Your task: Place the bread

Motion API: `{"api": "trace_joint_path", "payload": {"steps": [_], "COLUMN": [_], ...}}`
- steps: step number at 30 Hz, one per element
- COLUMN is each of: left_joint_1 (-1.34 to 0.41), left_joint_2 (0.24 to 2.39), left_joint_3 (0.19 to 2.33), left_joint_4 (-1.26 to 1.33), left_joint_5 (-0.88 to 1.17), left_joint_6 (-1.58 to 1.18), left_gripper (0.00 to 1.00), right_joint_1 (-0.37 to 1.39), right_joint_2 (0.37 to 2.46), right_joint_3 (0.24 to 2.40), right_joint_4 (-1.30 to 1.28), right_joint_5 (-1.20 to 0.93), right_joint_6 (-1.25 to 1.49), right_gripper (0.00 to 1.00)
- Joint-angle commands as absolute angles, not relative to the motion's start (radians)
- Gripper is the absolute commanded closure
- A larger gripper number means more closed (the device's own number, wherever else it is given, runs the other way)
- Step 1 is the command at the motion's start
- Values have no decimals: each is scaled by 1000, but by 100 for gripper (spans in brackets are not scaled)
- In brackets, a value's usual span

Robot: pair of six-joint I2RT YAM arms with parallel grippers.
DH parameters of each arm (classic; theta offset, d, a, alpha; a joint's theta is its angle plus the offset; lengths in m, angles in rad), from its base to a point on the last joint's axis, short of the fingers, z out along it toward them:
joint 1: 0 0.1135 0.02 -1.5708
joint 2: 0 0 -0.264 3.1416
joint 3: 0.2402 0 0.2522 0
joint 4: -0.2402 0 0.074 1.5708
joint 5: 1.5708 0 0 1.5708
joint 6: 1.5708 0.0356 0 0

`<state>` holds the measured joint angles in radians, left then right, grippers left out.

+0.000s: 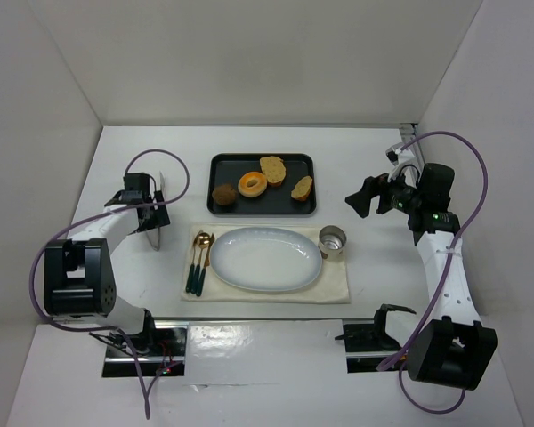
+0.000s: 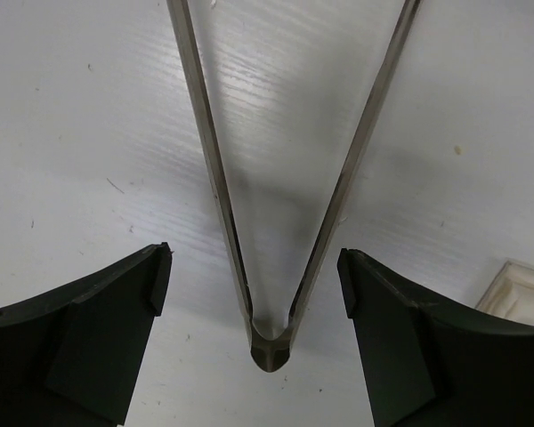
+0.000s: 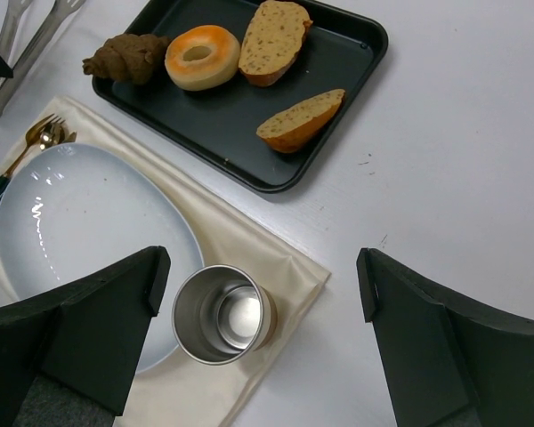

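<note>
Over on the left of the table, the left gripper [image 2: 254,267] hangs wide open above the tongs [image 2: 269,349], one finger on each side of the hinge end and touching neither arm. The tongs lie flat, splayed in a V. Middle back, the bread [image 1: 253,185] sits on the dark tray [image 1: 240,165], snug between the brown lump [image 1: 223,194] and a toast slice [image 1: 272,169]. The white plate [image 1: 265,258] is just in front. Far right, the right gripper [image 3: 262,262] is spread wide too, hovering by the steel cup [image 1: 332,240].
</note>
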<state>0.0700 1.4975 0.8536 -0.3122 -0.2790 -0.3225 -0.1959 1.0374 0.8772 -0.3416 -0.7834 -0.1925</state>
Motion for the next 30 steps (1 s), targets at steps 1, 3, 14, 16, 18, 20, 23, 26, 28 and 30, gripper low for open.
{"api": "trace_joint_path", "payload": {"steps": [1, 3, 14, 16, 18, 20, 23, 26, 28, 30], "left_joint_1": [72, 72, 81, 81, 81, 81, 91, 100, 100, 100], "left_joint_2": [1494, 1494, 1631, 1654, 1664, 1686, 1697, 1718, 1730, 1730], "left_joint_3": [891, 891, 968, 968, 977, 986, 986, 996, 1005, 1005], "left_joint_4": [-259, -250, -241, -241, -230, -230, -239, -262, -273, -282], "left_joint_5": [-250, -239, -230, -230, -230, -230, -210, -199, -190, -181], "left_joint_6": [-298, -298, -278, -278, -278, -278, -278, -287, -287, -287], "left_gripper": [6, 6, 6, 6, 6, 7, 15, 26, 32, 40], "right_joint_1": [-190, -190, -190, -190, -190, -190, -190, -190, -190, -190], "right_joint_2": [1029, 1029, 1039, 1039, 1039, 1039, 1039, 1039, 1039, 1039], "right_joint_3": [916, 916, 916, 916, 916, 916, 916, 916, 916, 916], "right_joint_4": [-344, -344, -344, -344, -344, -344, -344, -344, -344, -344], "right_joint_5": [-796, -796, -787, -787, -787, -787, -787, -787, -787, -787], "right_joint_6": [-206, -206, -206, -206, -206, -206, -206, -206, -206, -206], "right_gripper": [0, 0, 0, 0, 0, 0, 0, 0, 0, 0]}}
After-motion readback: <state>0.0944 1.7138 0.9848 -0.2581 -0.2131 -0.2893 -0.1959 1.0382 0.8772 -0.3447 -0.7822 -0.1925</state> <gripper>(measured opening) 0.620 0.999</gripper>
